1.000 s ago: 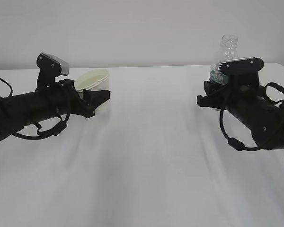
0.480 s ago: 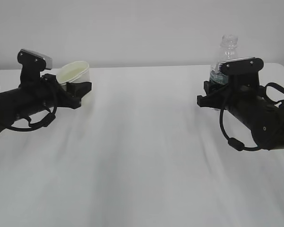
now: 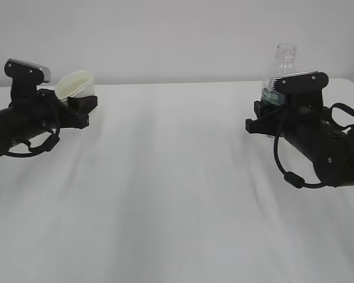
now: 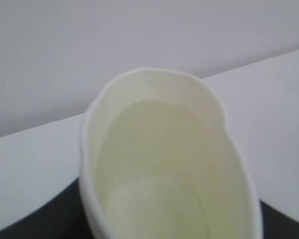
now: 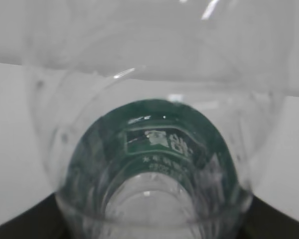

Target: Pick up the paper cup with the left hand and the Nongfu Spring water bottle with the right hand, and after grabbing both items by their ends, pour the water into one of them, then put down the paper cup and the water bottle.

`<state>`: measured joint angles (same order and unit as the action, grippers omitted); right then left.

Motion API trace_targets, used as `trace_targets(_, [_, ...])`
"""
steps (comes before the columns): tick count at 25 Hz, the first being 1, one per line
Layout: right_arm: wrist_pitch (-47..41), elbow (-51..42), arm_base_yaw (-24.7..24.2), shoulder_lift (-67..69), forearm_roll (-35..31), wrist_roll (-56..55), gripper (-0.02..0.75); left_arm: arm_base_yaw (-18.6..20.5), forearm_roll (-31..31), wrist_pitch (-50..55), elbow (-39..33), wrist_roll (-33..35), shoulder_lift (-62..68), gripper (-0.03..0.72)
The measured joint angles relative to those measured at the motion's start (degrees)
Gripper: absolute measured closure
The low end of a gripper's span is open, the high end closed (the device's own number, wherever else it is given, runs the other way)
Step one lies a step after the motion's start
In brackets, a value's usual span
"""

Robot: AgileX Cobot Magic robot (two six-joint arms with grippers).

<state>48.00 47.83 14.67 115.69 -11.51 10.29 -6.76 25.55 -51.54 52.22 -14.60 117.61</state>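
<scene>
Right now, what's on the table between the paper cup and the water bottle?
Nothing: the exterior view shows only bare white table between the paper cup and the water bottle.

Table [image 3: 177, 194]: I see it spread across the whole near and middle ground, with a wall [image 3: 177, 35] behind its far edge.
Left hand [image 3: 76, 109]: I have it at the far left, reaching in from the left edge, raised off the table.
Paper cup [image 3: 75, 84]: it sits between the left hand's jaws, tilted, mouth leaning left and toward me.
Right hand [image 3: 261, 118]: I have it at the right, coming in from the right edge.
Nongfu Spring water bottle [image 3: 283, 62]: upright in the right hand's jaws, neck standing above the wrist block, well apart from the cup.
</scene>
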Motion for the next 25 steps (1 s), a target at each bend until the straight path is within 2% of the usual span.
trace_targets(10, [0.0, 0.0, 0.0, 0.0, 0.0, 0.0, 0.332, 2.0, -5.0, 0.12, 0.0, 1.39, 0.0, 0.3])
trace_targets(19, [0.0, 0.0, 0.0, 0.0, -0.04, 0.0, 0.332, 2.09, -10.53, 0.12, 0.0, 4.11, 1.11, 0.302])
trace_targets(25, [0.0, 0.0, 0.0, 0.0, -0.04, 0.0, 0.332, 2.22, -11.37, -0.37, 0.0, 4.35, 3.23, 0.303])
